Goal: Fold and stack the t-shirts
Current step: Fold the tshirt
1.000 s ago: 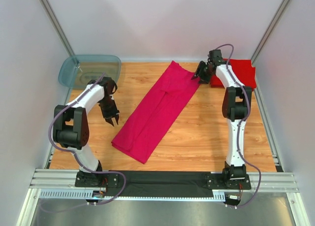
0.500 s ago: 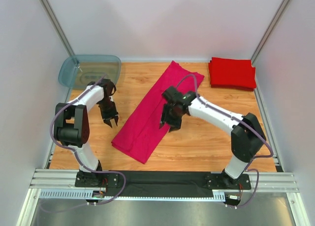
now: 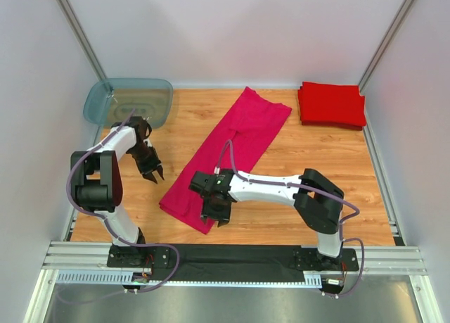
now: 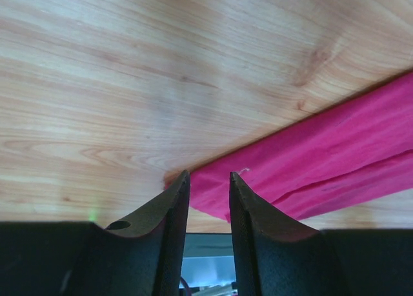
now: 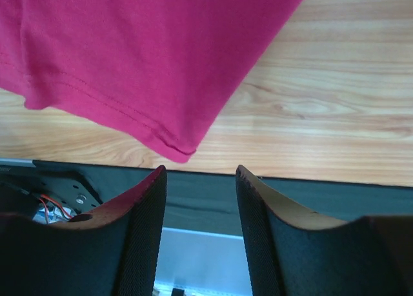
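Note:
A magenta-pink t-shirt (image 3: 232,150), folded into a long strip, lies diagonally across the wooden table. Brighter red t-shirts (image 3: 332,105) sit folded in a stack at the far right. My right gripper (image 3: 216,217) is open and empty, just above the strip's near corner. In the right wrist view the shirt's hemmed corner (image 5: 174,144) lies just ahead of the open gripper (image 5: 200,169). My left gripper (image 3: 155,174) is open and empty over bare wood, left of the strip. In the left wrist view the pink shirt's edge (image 4: 310,160) lies just beyond the gripper (image 4: 208,175).
A translucent blue-grey tub (image 3: 130,99) stands at the far left corner, behind the left arm. A black mat (image 3: 232,256) and metal rails run along the table's near edge. White walls close in both sides.
My right arm has swung from the red stack at the far right across the table to the near end of the pink shirt. My left gripper has shifted slightly left.

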Controlling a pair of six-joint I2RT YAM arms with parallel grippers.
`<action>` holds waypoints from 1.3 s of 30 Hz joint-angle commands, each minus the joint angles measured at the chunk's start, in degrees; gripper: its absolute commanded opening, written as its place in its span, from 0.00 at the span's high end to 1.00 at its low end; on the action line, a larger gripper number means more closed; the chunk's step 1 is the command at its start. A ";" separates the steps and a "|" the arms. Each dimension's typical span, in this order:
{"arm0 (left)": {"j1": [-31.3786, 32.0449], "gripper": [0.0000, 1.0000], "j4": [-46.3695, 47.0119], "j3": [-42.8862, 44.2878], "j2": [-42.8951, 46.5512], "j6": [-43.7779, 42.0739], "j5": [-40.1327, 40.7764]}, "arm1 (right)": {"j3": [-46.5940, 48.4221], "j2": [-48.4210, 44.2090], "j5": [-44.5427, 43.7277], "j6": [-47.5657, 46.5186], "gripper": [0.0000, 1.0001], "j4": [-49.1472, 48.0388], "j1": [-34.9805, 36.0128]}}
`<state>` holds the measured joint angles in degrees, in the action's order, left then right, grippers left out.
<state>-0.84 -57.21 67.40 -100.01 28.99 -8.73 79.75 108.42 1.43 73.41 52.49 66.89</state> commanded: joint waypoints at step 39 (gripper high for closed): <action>5.85 0.61 -2.12 1.60 7.29 -3.86 -1.02 | -2.94 -3.14 -5.04 10.52 0.59 -3.00 3.60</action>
<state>5.67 -60.47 67.48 -91.48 23.31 -10.35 72.84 102.32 -2.00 78.70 48.58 70.11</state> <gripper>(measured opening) 0.389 0.404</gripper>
